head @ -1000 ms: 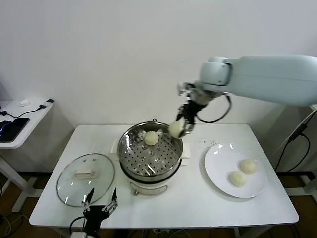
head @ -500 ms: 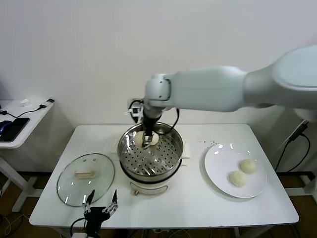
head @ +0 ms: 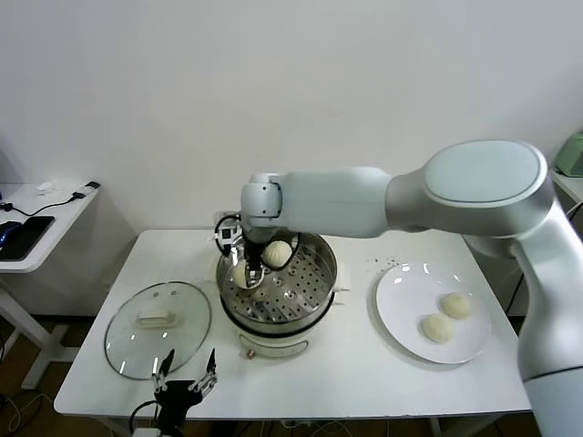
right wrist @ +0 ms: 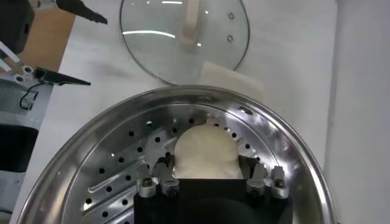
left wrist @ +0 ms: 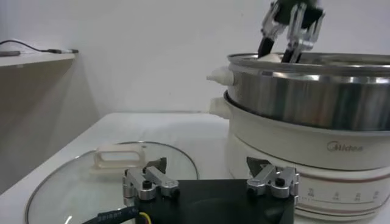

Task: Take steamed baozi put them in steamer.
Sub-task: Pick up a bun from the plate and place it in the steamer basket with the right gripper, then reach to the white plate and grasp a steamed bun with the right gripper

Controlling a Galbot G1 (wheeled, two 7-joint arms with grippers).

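Your right gripper (head: 246, 272), which a second ago hung right of the steamer (head: 314, 289), now grasps a baozi (right wrist: 206, 152) low over its left floor, so release comes next; left gripper (head: 186, 372) idles open.

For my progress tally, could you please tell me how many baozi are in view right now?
4: one loose baozi at the back of the steamer; one held by the right gripper inside it; two on the white plate. None seems hidden.
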